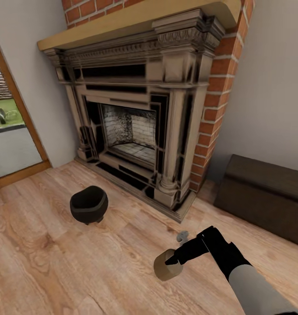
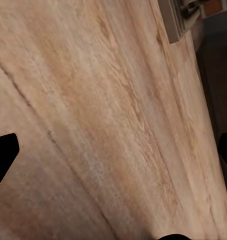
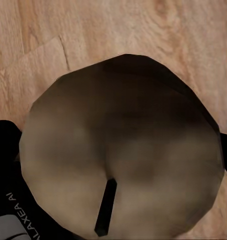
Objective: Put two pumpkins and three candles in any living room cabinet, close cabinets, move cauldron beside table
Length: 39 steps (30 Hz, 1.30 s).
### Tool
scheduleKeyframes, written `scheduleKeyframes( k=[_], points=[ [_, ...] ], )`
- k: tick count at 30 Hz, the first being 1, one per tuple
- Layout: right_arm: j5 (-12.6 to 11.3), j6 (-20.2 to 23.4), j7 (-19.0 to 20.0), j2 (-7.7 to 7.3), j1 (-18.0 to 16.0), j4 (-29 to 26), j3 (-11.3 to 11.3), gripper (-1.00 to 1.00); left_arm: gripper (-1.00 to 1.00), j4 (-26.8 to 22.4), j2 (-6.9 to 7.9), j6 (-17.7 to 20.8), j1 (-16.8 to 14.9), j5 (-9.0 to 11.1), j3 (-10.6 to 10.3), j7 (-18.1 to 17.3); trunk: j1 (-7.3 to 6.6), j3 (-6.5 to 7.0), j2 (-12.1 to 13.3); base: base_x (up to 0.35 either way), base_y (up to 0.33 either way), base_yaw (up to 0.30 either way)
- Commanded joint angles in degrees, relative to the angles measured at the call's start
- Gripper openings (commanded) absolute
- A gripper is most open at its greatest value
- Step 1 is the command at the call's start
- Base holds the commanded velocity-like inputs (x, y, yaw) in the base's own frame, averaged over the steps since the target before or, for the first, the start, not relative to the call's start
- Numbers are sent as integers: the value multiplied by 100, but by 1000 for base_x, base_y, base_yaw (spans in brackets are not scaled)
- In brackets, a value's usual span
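Note:
A tan, squat candle (image 1: 167, 265) with a dark wick (image 3: 105, 207) is held just above the wooden floor, and my right gripper (image 1: 172, 260) is shut on it from the right. In the right wrist view the candle's round top (image 3: 123, 150) spans the gap between the two black fingers (image 3: 4, 145). The black cauldron (image 1: 88, 204) stands upright on the floor to the left, in front of the fireplace and apart from the gripper. The dark brown cabinet (image 1: 264, 197) stands at the right wall, its front shut. My left gripper (image 2: 113, 155) hangs open over bare floor. No pumpkins are in view.
The red brick fireplace (image 1: 135, 122) with its raised hearth fills the middle. A glass door (image 1: 8, 135) with a wooden frame is at the left. A small grey part of my right gripper shows beside the candle. Open floor spreads around the cauldron.

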Motion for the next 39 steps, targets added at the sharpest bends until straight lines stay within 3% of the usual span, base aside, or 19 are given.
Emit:
scheduleKeyframes(
  k=[1,9,33,39],
  points=[
    [30,21,39,-2,-3,-10,8,-100,100,0,1,26,-1,0,12,-20,0,0,-2,139,-93,-271],
    [30,21,39,-2,-2,-11,8,-100,100,0,1,26,-1,-4,14,-11,0,37,-2,41,-82,-271],
    [30,21,30,-2,-2,-4,15,-100,100,0,1,24,-4,-8,12,-7,0,150,-2,1,-308,-271],
    [30,21,30,-2,-3,-4,9,-100,100,0,1,24,-3,-8,18,-7,0,178,-2,0,-135,-271]
  ],
)
